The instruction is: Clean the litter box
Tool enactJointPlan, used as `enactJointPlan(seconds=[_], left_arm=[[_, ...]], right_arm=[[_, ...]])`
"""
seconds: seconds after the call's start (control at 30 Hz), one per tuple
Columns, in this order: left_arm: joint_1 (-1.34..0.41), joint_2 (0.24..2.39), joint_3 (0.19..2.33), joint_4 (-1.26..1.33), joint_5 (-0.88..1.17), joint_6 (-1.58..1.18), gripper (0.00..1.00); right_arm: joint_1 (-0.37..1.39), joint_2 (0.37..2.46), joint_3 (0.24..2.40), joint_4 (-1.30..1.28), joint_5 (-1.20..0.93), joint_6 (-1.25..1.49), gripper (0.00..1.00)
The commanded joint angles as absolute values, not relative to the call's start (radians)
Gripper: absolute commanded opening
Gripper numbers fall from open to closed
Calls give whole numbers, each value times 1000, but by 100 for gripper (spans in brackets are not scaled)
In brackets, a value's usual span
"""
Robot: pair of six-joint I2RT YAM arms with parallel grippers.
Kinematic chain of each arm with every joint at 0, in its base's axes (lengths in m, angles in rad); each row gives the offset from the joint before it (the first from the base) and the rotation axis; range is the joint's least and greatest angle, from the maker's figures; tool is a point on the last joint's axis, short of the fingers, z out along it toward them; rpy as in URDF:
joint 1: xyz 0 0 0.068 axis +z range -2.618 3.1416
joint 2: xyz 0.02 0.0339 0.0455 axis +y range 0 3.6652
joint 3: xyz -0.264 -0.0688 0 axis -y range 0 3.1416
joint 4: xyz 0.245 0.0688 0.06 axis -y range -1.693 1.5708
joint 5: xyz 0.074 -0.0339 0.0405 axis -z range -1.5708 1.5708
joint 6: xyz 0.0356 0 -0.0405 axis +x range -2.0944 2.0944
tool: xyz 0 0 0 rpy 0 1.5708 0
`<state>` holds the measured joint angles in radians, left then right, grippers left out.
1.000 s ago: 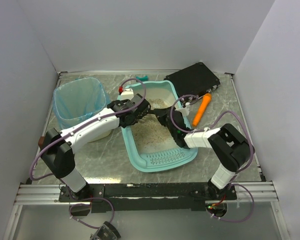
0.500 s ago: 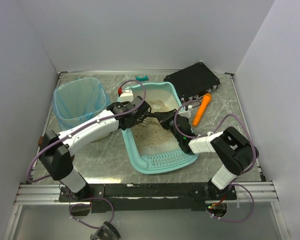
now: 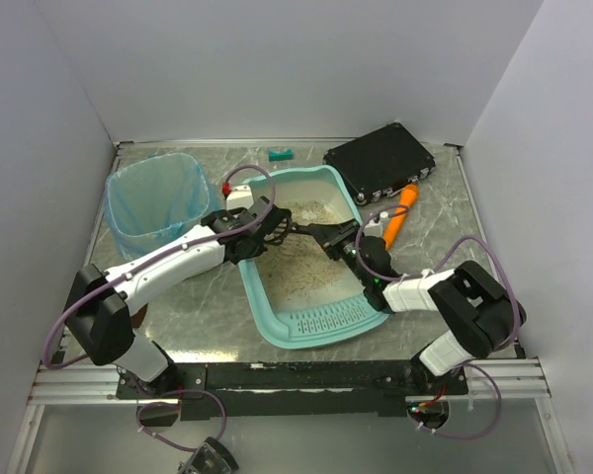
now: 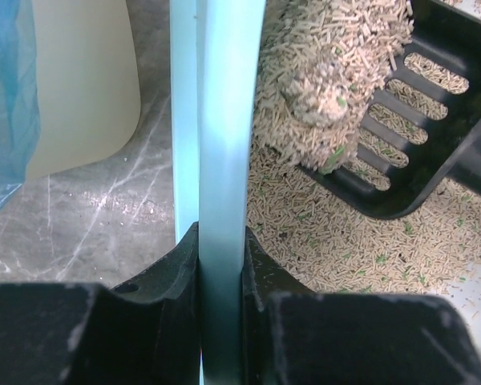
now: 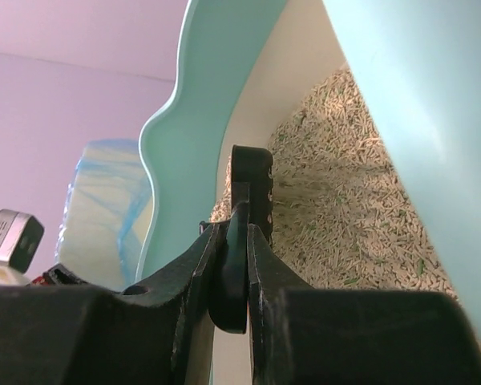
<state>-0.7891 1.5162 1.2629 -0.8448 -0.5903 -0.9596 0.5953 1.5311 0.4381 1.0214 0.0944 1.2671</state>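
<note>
While the litter box sits in the middle of the bench, ribbed lip toward the near edge, we see the left gripper clenched on its left rim. The right gripper is clamped on the handle of a black slotted scoop, which carries a clump of litter inside the box.

Litter box mid-counter, lip end nearest the arm bases. Bin to its left, case behind-right, stick just right. Scoop inside, over the litter. Left end effector on the box's left wall, right end effector on the scoop.
</note>
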Motion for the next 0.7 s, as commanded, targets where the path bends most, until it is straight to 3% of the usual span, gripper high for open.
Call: enactJointPlan(seconds=[0.0, 0.2, 0.47, 0.67], left_arm=[[-772, 1402, 1293, -761, -588, -1014, 1], [-769, 1394, 1282, -758, -586, -1019, 1], [-761, 1387, 1266, -749, -577, -1039, 1], [-762, 1368, 1250, -686, -535, -1002, 1]], right_arm=[[542, 1465, 390, 1049, 156, 1333, 0], [491, 1379, 321, 1060, 150, 1345, 0], [476, 1195, 319, 856, 212, 1253, 0], [477, 1235, 347, 842, 209, 1230, 0]])
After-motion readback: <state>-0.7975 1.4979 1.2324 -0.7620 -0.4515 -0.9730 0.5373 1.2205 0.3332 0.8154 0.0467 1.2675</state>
